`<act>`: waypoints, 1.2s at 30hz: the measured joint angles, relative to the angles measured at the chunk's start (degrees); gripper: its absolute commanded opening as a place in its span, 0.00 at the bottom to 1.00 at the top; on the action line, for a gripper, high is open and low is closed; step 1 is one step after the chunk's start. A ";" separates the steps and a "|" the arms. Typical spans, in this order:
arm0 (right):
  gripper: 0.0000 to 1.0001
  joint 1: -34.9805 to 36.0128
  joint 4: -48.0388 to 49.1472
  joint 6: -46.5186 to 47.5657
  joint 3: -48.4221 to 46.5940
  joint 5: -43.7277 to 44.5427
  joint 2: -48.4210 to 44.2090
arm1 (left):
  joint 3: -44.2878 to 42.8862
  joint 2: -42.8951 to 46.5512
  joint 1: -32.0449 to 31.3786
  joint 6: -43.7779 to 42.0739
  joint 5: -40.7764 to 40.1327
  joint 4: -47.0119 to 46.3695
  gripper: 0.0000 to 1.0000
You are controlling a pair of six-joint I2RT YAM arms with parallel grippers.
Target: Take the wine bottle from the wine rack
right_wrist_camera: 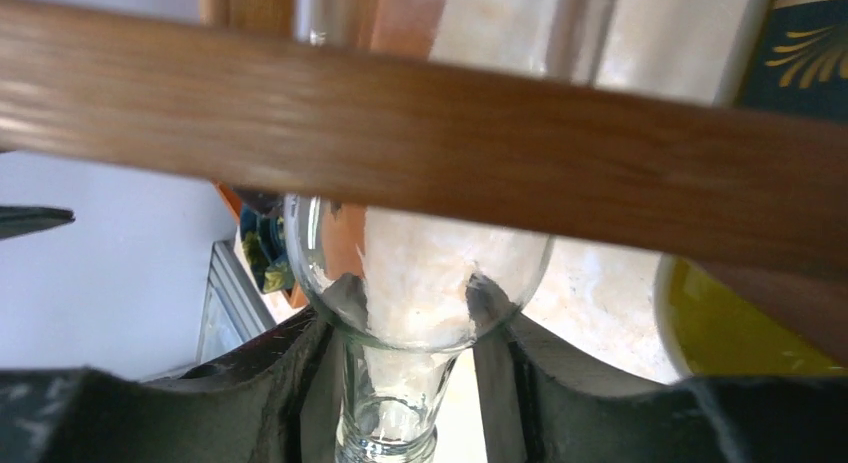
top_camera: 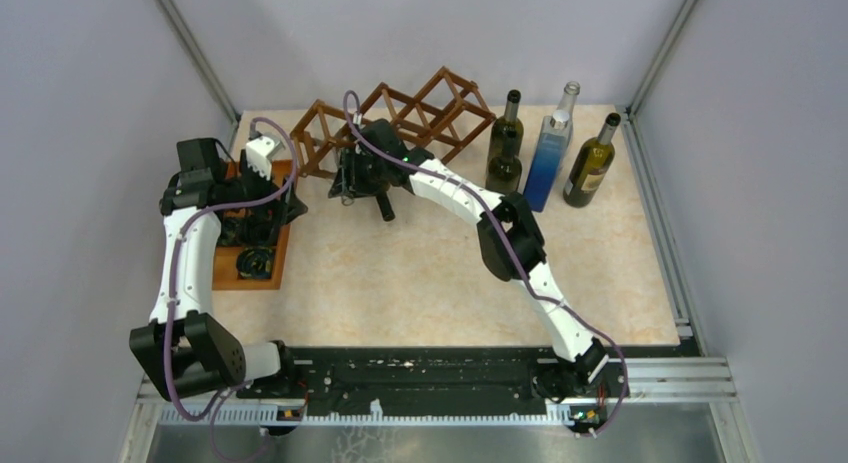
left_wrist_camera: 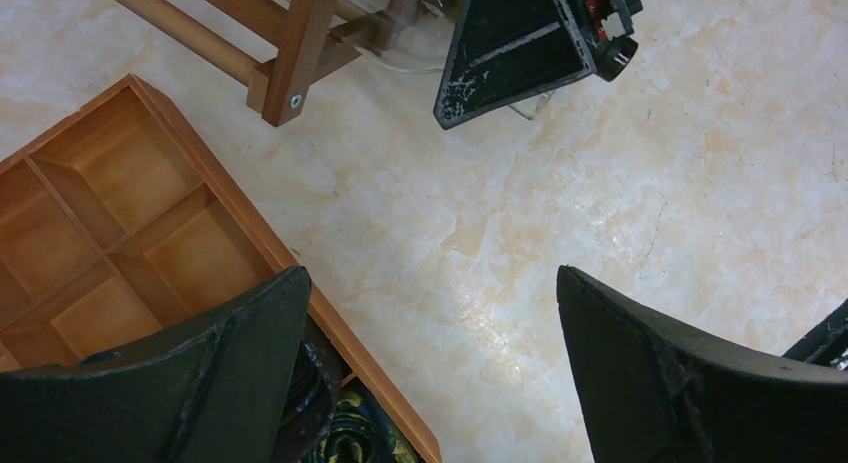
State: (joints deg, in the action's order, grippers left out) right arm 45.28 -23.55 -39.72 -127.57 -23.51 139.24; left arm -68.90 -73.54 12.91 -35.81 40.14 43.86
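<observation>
The reddish-brown lattice wine rack (top_camera: 420, 108) stands at the back of the table. One of its sticks (right_wrist_camera: 420, 133) crosses the right wrist view. A clear glass wine bottle (right_wrist_camera: 420, 283) lies in the rack behind that stick, with its neck pointing at the camera. My right gripper (right_wrist_camera: 405, 383) is shut on the bottle's neck just below the shoulder, a finger on each side. In the top view the right gripper (top_camera: 355, 178) sits at the rack's front and hides the bottle. My left gripper (left_wrist_camera: 430, 313) is open and empty above the table, beside the tray.
A flat orange-brown compartment tray (top_camera: 281, 245) lies at the left, with dark items in its near cells; it also shows in the left wrist view (left_wrist_camera: 200, 243). Several upright bottles stand at the back right: dark green (top_camera: 505, 143), blue (top_camera: 548, 163), olive (top_camera: 590, 163).
</observation>
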 measured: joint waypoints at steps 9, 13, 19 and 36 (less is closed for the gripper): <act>0.00 0.59 8.87 -1.60 10.32 2.84 -4.35 | 2.32 2.89 0.00 -2.86 1.86 0.17 0.99; 0.00 1.22 10.97 -2.54 18.21 3.82 -9.18 | 4.39 5.16 0.00 -5.81 3.28 0.22 0.99; 0.00 2.36 12.72 -3.06 30.27 5.27 -18.23 | 7.78 8.90 0.00 -14.16 5.84 0.24 0.99; 0.00 5.84 12.50 -2.69 55.65 3.80 -43.23 | 17.38 19.10 -4.59 -60.52 9.79 4.07 0.99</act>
State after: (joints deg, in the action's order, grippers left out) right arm 51.11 -11.05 -42.41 -71.92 -19.70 96.01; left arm -51.53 -54.43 8.32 -96.33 49.93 47.92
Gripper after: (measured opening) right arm 0.355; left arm 0.987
